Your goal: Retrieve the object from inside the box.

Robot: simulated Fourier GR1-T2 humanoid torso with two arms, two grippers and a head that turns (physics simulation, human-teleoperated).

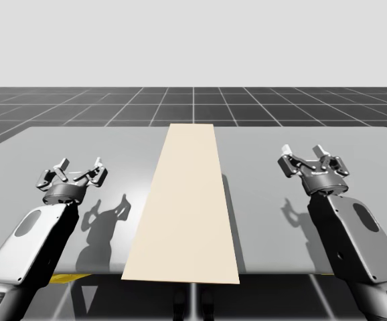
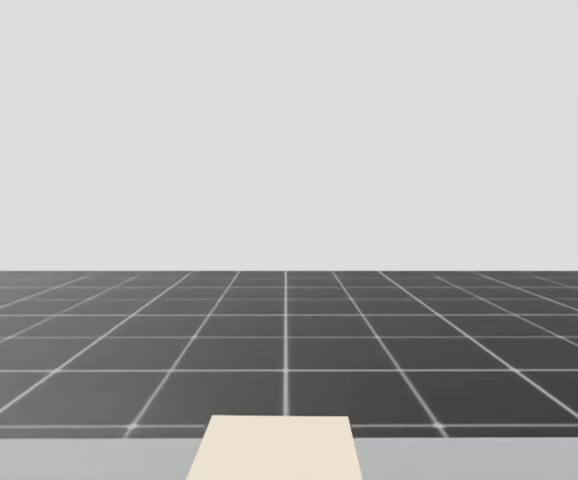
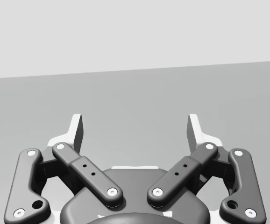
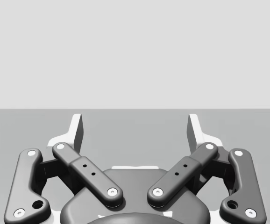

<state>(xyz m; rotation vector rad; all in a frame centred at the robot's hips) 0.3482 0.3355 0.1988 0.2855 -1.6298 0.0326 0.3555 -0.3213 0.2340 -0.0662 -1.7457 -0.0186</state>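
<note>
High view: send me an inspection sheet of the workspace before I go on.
Surface: grey table, flat, gripper shadows on it.
Job's things: long cream panel down the table's middle, between the arms; opening and contents cannot be told.
Clutter: nothing seen.
Grippers: left gripper open, empty, apart from the panel; right gripper open, empty, on its other side.
Cables: nothing seen.
Surroundings: dark gridded floor, plain pale backdrop.

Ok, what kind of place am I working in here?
A bare simulator test scene, it seems: a grey table with a beige panel down its middle, on a dark grid floor.
</note>
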